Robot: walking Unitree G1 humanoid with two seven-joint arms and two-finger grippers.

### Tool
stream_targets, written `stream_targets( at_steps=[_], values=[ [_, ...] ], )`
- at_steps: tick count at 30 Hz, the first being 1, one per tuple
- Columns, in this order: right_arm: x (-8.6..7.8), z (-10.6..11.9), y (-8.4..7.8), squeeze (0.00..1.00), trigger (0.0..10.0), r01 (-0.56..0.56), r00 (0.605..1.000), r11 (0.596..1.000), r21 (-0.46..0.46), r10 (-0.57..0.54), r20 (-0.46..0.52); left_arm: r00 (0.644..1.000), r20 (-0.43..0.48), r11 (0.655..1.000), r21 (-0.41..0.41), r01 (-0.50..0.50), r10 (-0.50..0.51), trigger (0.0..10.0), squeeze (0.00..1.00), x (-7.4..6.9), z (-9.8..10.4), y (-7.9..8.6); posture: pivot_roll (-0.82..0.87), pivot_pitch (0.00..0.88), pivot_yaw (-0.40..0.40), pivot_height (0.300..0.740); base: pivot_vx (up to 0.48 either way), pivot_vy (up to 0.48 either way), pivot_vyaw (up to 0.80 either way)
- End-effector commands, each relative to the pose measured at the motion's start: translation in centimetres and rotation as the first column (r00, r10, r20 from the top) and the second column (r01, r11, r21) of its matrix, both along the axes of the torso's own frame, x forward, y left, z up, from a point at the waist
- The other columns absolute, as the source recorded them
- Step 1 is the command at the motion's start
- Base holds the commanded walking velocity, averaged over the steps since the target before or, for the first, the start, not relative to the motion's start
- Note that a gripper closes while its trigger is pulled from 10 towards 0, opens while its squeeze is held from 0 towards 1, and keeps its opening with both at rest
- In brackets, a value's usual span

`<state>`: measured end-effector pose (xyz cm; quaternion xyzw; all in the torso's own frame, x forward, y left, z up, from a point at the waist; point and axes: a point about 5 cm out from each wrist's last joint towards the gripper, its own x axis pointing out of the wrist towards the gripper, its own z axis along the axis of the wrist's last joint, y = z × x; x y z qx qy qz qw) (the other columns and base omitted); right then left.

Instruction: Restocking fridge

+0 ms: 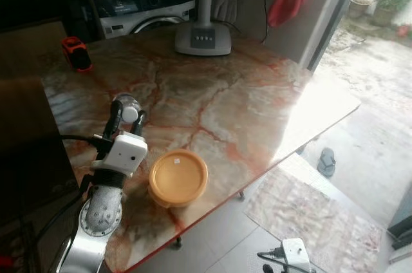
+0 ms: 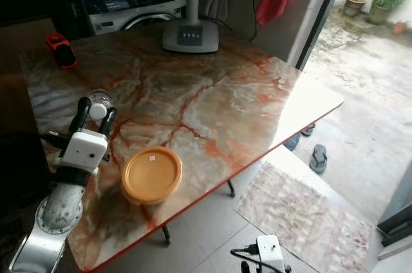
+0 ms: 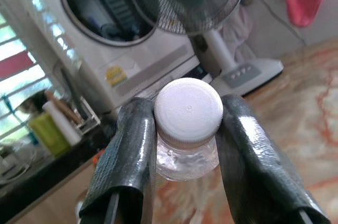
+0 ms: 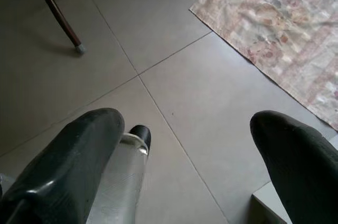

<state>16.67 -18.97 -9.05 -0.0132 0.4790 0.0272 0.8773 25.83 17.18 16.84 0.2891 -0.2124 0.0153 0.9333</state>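
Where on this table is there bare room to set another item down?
The marble table is bare from the fan base across to the doorway corner. It is crowded at the near left, where the left tool grips the bottle beside the orange container.

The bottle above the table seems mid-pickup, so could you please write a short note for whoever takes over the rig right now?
Left pincer: closed around the neck of the bottle, just under its white cap; the bottle is held above the marble table.
Right pincer: open, hanging low over the tiled floor, with a clear bottle-like thing beside one finger.
Orange tub: on the table near its front edge, lid on, beside the left arm.
Done: bottle gripped.
Left: carry it to the fridge, then fetch the tub.
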Motion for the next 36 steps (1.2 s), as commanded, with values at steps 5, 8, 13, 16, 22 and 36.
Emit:
stream_targets(
  at_steps=[5,8,13,16,22,36],
  values=[
    [-0.33,-0.06,-0.69,0.0,10.0,0.013,1.0,1.0,-0.015,-0.013,-0.014,0.999,0.028,1.0,-0.002,0.029,-0.029,10.0,0.0,0.11,0.77,-0.68,0.12,0.0,-0.013,0.74,0.0,0.0,-0.77],
    [-0.32,-0.06,-0.68,0.0,10.0,0.012,1.0,1.0,-0.014,-0.013,-0.014,0.999,0.03,1.0,-0.004,0.028,-0.028,10.0,0.0,0.11,0.78,-0.67,0.12,0.0,-0.013,0.74,0.0,0.0,-0.77],
    [-0.33,-0.07,-0.65,0.0,10.0,0.013,1.0,1.0,-0.013,-0.014,-0.014,0.999,0.033,0.999,-0.009,0.037,-0.036,10.0,0.0,0.03,0.84,-0.78,0.12,0.0,-0.013,0.74,0.0,0.0,-0.77],
    [-0.33,-0.07,-0.63,0.0,10.0,0.014,1.0,1.0,-0.013,-0.014,-0.014,0.999,0.034,0.999,-0.011,0.038,-0.038,10.0,0.0,0.08,0.92,-0.82,0.12,0.0,-0.011,0.74,0.0,0.0,-0.77],
    [-0.33,-0.08,-0.59,0.0,10.0,0.016,1.0,1.0,-0.01,-0.016,-0.013,0.998,0.04,0.999,-0.011,0.047,-0.047,10.0,0.0,0.15,1.09,-0.94,0.12,0.0,-0.011,0.74,0.0,0.0,-0.77],
    [-0.36,-0.07,-0.67,0.0,10.0,0.007,1.0,1.0,-0.01,-0.007,-0.015,0.997,0.031,0.997,-0.024,0.074,-0.073,10.0,0.0,0.12,0.97,-1.42,0.11,0.0,-0.013,0.74,0.0,0.0,-0.77]
  ],
)
